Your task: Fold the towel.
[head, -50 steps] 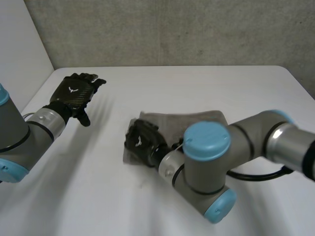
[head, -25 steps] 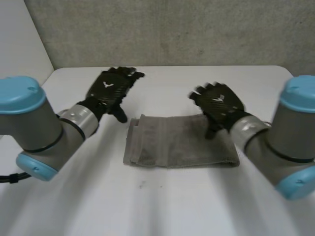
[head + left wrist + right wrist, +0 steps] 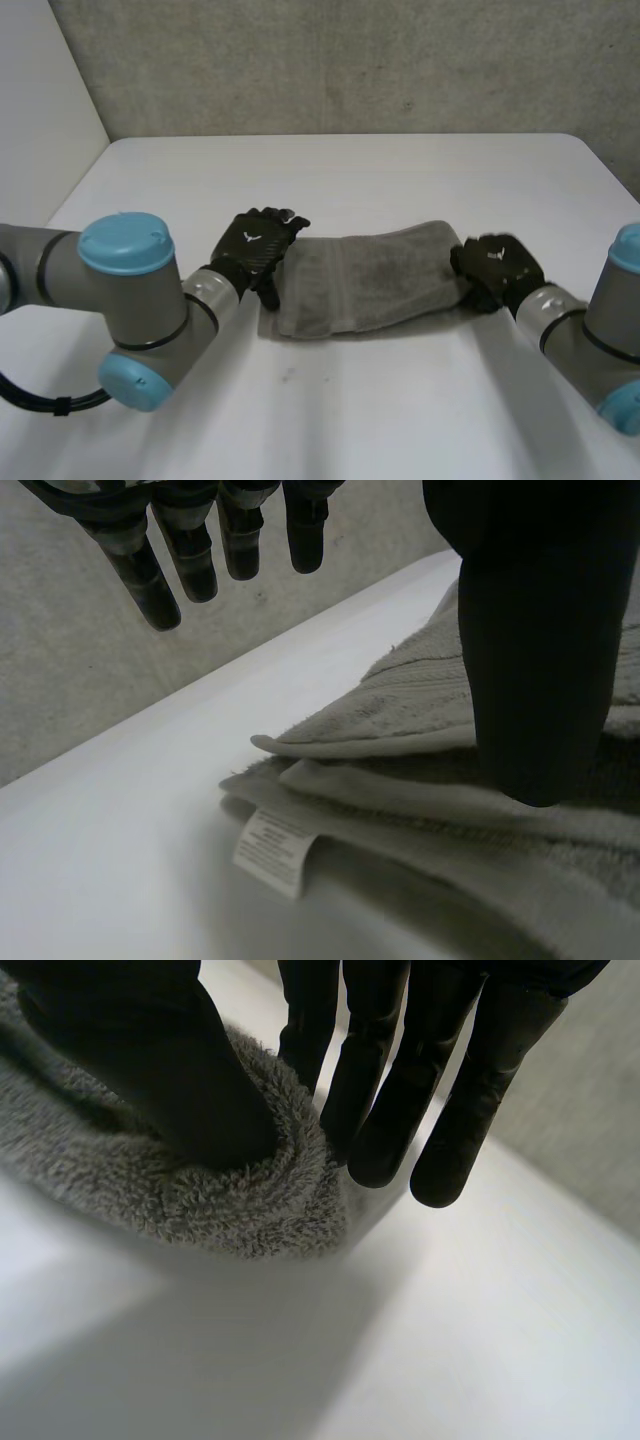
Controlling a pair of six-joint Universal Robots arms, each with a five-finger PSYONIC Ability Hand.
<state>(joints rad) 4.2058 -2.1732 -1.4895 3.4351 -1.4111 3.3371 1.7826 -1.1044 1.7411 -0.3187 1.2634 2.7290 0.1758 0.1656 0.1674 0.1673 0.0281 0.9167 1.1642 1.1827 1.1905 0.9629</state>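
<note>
towel (image 3: 370, 280) on table (image 3: 400, 170), between left hand (image 3: 255, 245) and right hand (image 3: 497, 268)

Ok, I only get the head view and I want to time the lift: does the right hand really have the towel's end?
Observer: Yes. In its wrist view the right hand has its thumb dug into the towel, with its fingers against the outside of that edge.
Operator: And the left hand?
Observer: Not gripping. The left hand has its fingers straight and off the cloth.
Operator: Anything at that end?
Observer: A white label sticks out from a lower layer.
</note>
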